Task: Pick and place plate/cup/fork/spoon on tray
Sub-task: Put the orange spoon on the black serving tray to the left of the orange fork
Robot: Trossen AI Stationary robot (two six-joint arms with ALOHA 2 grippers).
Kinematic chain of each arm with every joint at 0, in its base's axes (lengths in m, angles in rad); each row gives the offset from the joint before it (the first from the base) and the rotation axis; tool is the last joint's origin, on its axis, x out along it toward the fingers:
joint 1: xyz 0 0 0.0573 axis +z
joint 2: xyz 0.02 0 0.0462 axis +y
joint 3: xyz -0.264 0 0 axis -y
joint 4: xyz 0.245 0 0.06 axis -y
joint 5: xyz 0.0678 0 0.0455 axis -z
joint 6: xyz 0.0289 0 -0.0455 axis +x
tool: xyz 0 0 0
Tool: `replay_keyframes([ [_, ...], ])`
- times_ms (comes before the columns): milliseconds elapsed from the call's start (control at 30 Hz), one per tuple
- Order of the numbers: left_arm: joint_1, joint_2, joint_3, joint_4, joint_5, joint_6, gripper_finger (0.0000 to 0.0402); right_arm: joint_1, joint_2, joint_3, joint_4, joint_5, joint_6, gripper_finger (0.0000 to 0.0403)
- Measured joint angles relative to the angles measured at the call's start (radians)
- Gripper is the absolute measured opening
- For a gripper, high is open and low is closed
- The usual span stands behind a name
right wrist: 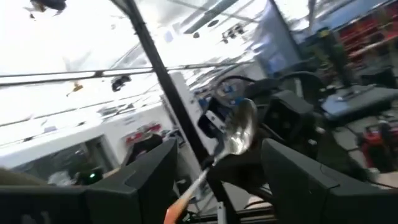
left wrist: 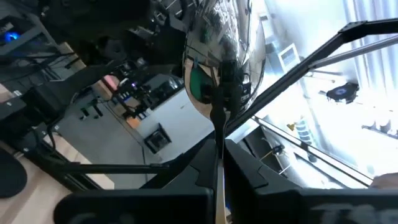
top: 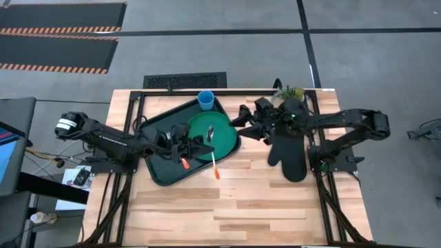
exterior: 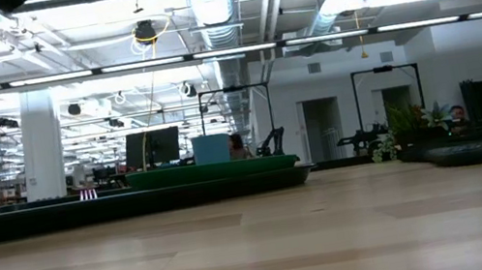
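Above the tray (top: 160,176), left hand (top: 195,142) gripping spoon (left wrist: 222,56), right hand (top: 242,122) apparently empty beside plate (top: 222,141).

My left gripper (top: 185,146) hides part of the plate (top: 222,131); its fingers are closed on the spoon (left wrist: 225,59). In the left wrist view the spoon handle runs off the picture edge.

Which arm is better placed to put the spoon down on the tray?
Left. The left gripper is shut on the spoon and hangs over the tray, beside the plate. The right gripper is open, at the tray's right edge.
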Motion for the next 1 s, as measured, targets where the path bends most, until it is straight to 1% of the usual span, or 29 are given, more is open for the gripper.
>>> replay_keyframes([
  [133, 0.007, 0.0, 0.0, 0.001, 0.014, -0.006, 0.0, 0.013, 0.091, 0.112, -0.007, -0.074, 0.001, 0.026],
  [300, 0.006, 0.0, 0.0, 0.003, 0.016, -0.007, 0.0, 0.013, 0.173, 0.231, -0.077, -0.154, 0.006, 0.026],
  [433, 0.006, 0.0, 0.0, 0.003, 0.018, -0.007, 0.0, 0.012, 0.227, 0.285, -0.094, -0.192, 0.01, 0.026],
  [533, 0.006, 0.0, 0.0, 0.005, 0.023, -0.007, 0.0, 0.012, 0.251, 0.308, -0.088, -0.203, 0.024, 0.026],
  [633, 0.006, 0.0, 0.0, 0.004, 0.025, -0.007, 0.0, 0.012, 0.265, 0.319, -0.088, -0.224, 0.031, 0.026],
  [767, 0.006, 0.0, 0.0, 0.01, 0.025, 0.008, 0.0, -0.006, 0.261, 0.318, -0.089, -0.348, 0.097, 0.026],
  [833, 0.006, 0.0, 0.0, 0.015, 0.026, 0.02, 0.0, -0.019, 0.243, 0.317, -0.102, -0.389, 0.117, 0.026],
  [933, 0.006, 0.0, 0.0, 0.021, 0.027, 0.035, 0.0, -0.036, 0.213, 0.318, -0.137, -0.39, 0.101, 0.026],
  [1000, 0.006, 0.0, 0.0, 0.028, 0.027, 0.036, 0.0, -0.051, 0.204, 0.318, -0.197, -0.358, 0.061, 0.026],
])
